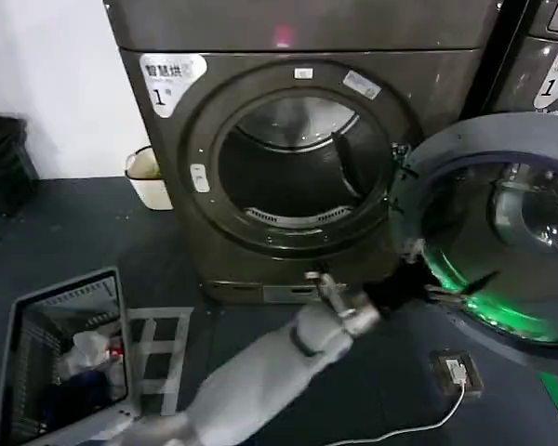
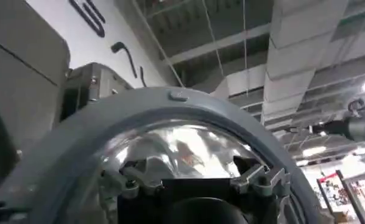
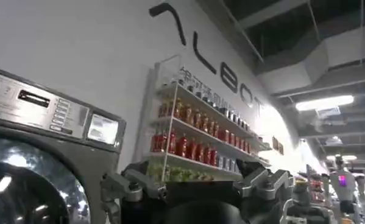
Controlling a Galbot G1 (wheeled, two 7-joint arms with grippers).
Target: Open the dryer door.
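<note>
Head view gives me the whole layout: the bronze-grey dryer (image 1: 298, 158) stands ahead with its drum mouth uncovered, and the dryer door (image 1: 502, 232) is swung wide out toward 3 o'clock, its grey inner rim and tinted glass facing me, a green glow along its lower edge. My left arm reaches up from 7 o'clock and the left gripper (image 1: 339, 302) sits at the lower left edge of the open door, right of the opening at about 4 o'clock; from here I cannot tell how its fingers stand. A grey basket (image 1: 65, 358) sits on the floor at 8 o'clock. The left wrist view adds what the head camera misses: the left fingers (image 2: 130, 182) are spread apart, grasping nothing, with the door's grey rim and glass close ahead. The right wrist view shows the right gripper (image 3: 194, 185) with fingers likewise released, pointing at the neighbouring machine (image 3: 42, 152) and a shelf of bottles (image 3: 200, 140).
</note>
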